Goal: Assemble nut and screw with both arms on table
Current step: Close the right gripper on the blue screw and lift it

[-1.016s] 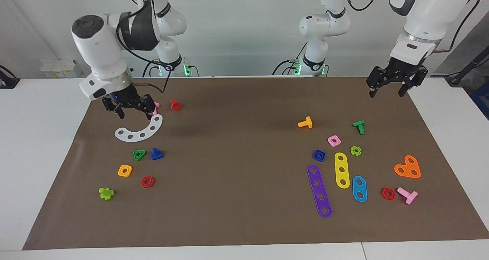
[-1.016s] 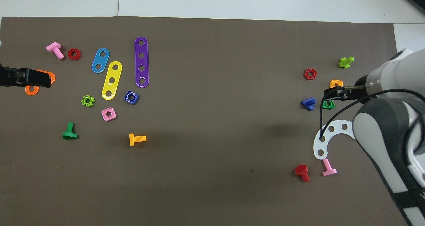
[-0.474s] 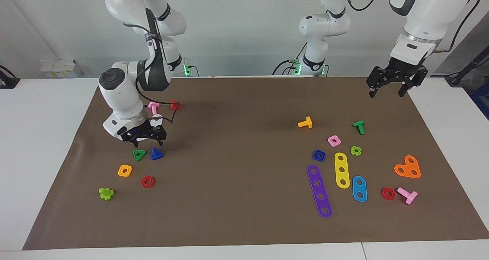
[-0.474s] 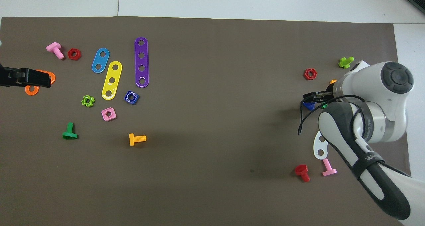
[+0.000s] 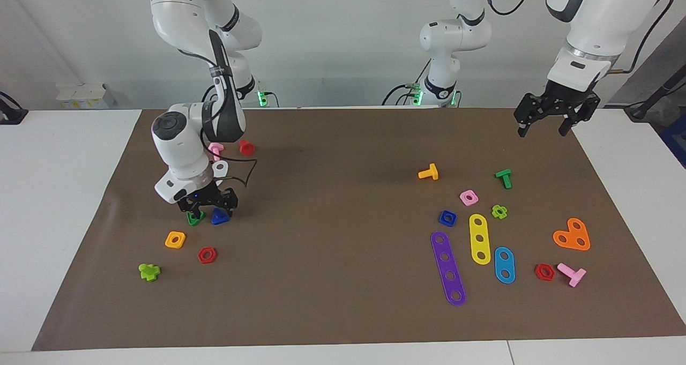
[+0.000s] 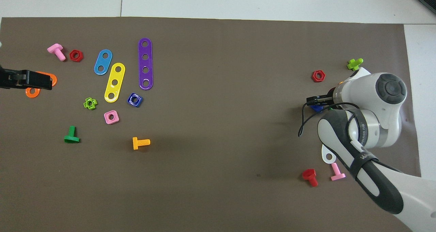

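The dark blue screw (image 5: 219, 216) lies on the brown mat (image 5: 343, 279) toward the right arm's end, beside a green triangular nut (image 5: 193, 219). My right gripper (image 5: 212, 210) is low over the screw, open, with a finger on each side of it. In the overhead view the gripper (image 6: 316, 99) hides most of the screw (image 6: 318, 108). The dark blue square nut (image 5: 447, 218) lies flat toward the left arm's end, also seen in the overhead view (image 6: 135, 99). My left gripper (image 5: 543, 128) waits open and empty, raised over the mat's corner at its own end.
A pink square nut (image 5: 469, 197), an orange screw (image 5: 429, 172), a purple strip (image 5: 448, 268) and a yellow strip (image 5: 479, 239) lie around the blue nut. An orange square nut (image 5: 175, 239), a red hex nut (image 5: 207, 255) and a red screw (image 5: 246, 147) lie near the right gripper.
My right gripper has moved slightly toward the mat's middle and come down around the blue screw. The left arm has not moved.
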`<state>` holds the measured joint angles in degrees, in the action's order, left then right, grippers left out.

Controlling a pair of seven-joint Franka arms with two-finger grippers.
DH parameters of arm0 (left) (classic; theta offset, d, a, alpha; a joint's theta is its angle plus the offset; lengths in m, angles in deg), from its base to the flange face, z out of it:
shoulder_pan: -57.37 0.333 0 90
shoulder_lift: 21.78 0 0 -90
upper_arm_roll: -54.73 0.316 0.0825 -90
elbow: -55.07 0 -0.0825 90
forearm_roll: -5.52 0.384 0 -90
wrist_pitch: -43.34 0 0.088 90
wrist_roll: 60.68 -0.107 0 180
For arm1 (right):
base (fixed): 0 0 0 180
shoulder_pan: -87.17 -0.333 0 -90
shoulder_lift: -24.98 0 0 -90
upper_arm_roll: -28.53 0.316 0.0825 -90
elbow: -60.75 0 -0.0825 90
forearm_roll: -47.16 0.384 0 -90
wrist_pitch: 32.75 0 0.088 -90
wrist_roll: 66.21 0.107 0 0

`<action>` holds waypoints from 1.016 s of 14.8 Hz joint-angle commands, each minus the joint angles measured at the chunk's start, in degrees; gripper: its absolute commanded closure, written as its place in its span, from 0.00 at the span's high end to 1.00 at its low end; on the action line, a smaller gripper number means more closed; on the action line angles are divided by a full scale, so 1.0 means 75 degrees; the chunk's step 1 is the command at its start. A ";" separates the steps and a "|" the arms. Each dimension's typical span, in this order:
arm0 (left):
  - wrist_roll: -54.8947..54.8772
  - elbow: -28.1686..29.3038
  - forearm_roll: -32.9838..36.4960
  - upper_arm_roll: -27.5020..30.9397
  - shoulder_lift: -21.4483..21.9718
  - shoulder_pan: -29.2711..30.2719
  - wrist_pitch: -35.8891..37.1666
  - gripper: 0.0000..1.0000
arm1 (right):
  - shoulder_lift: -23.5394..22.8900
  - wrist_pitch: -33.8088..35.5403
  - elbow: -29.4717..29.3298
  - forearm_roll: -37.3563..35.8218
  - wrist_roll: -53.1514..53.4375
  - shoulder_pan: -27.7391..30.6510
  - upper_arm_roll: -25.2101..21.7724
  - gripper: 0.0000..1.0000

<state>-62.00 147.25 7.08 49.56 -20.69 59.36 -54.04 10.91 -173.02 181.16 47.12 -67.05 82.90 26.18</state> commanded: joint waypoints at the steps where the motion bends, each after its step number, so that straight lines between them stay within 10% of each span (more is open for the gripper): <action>1: 0.0024 0.0260 0.0062 -0.0061 0.0229 0.0098 -0.0058 1.00 | 0.0061 -0.0375 0.0281 0.0193 -0.0322 0.0030 0.0019 0.68; 6: 0.0024 0.0260 0.0062 -0.0061 0.0229 0.0098 -0.0058 1.00 | 0.0002 -0.0388 0.0316 0.0193 -0.0615 0.0123 0.0019 0.41; 15: 0.0024 0.0249 0.0062 -0.0061 0.0229 0.0098 -0.0058 1.00 | 0.0002 -0.0294 0.0316 0.0216 -0.0533 0.0041 0.0019 0.40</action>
<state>-62.00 147.25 7.08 49.56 -20.69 59.36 -54.04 10.85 -174.46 182.85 47.17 -68.99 82.96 26.16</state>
